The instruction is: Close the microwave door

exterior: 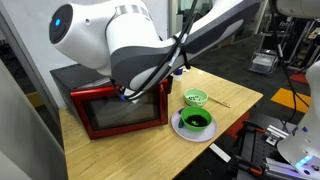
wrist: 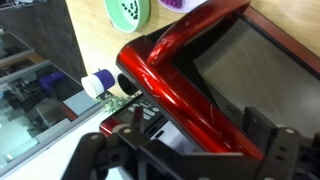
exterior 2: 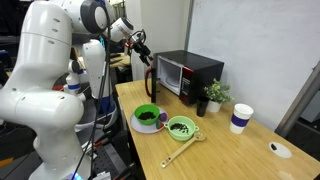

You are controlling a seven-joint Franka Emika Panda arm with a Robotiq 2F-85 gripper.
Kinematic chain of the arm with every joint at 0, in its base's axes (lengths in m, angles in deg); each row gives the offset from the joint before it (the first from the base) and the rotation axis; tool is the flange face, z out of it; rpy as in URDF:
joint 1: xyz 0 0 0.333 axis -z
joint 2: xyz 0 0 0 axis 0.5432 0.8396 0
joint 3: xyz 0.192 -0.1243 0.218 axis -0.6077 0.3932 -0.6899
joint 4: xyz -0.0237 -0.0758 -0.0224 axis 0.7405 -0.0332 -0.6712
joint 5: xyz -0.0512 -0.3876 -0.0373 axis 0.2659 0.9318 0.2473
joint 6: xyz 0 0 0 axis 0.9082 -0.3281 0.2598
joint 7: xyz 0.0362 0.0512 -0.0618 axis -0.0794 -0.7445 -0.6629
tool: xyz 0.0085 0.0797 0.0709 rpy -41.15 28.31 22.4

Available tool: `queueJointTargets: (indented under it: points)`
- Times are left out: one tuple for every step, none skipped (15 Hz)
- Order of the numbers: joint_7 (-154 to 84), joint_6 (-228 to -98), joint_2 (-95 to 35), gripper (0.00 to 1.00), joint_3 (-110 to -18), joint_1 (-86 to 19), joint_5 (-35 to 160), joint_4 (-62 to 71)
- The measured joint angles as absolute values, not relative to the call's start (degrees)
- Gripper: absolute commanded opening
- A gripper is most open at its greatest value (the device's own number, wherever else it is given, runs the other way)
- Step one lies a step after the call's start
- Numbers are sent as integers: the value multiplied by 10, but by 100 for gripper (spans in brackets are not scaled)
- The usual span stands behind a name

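The microwave is black with a red-framed door and stands on the wooden table. It also shows in an exterior view, where the door stands wide open. My gripper is at the door's top edge. In the wrist view the red door frame runs diagonally between the two spread fingers of my gripper. The fingers are open and do not clamp the frame.
A green bowl and a plate holding a dark-filled bowl sit beside the microwave. A small plant, a white and blue cup and a wooden spoon are also on the table.
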State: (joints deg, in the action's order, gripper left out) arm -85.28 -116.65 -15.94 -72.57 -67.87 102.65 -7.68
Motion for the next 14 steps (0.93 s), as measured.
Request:
queueJointTargets:
  points:
    - [-863, -1156, -159, 100, -726, -681, 1042, -77]
    - [-872, -1148, -159, 100, -726, -683, 1055, -77]
    - [-878, -1141, -160, 100, -728, -684, 1064, -77]
    - [-878, -1139, -160, 100, -730, -683, 1064, -77]
    - [-878, -1138, -160, 100, -734, -682, 1062, -76]
    - [-873, -1142, -160, 100, -740, -680, 1055, -75]
    - [-866, -1151, -161, 100, -749, -675, 1043, -73]
    - [-855, -1175, -164, 100, -754, -670, 1033, -66]
    - [-839, -1205, -170, 100, -756, -664, 1028, -54]
    - [-822, -1239, -178, 100, -757, -655, 1024, -39]
    - [-801, -1274, -188, 100, -758, -643, 1022, -22]
    - [-777, -1309, -198, 100, -760, -627, 1022, -5]
    - [-750, -1346, -209, 100, -761, -609, 1022, 15]
    - [-721, -1386, -221, 100, -761, -589, 1019, 34]
